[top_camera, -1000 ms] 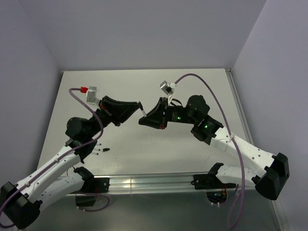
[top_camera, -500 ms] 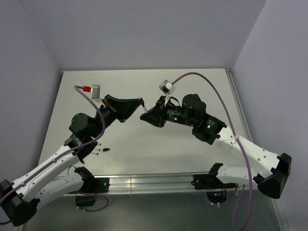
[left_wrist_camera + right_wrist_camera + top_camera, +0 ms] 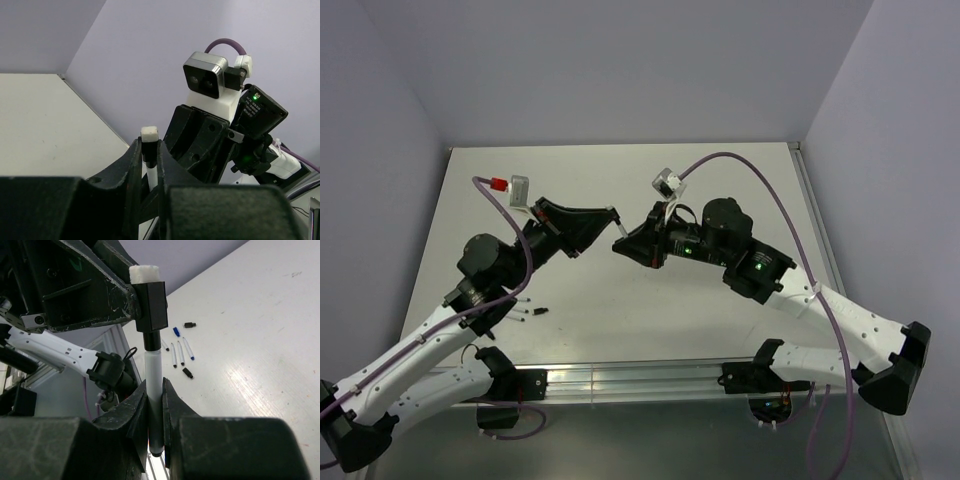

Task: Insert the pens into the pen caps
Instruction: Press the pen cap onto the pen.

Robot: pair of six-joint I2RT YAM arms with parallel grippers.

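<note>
1 pen point(image 3: 153, 390) held; 4 pens point(image 3: 180, 353), 3 caps point(image 3: 187, 372) loose

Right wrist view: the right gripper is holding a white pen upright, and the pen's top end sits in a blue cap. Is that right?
Not quite. The cap on the pen's top end is black, not blue, as the right wrist view shows. The rest holds: the right gripper is holding the white pen upright.
</note>
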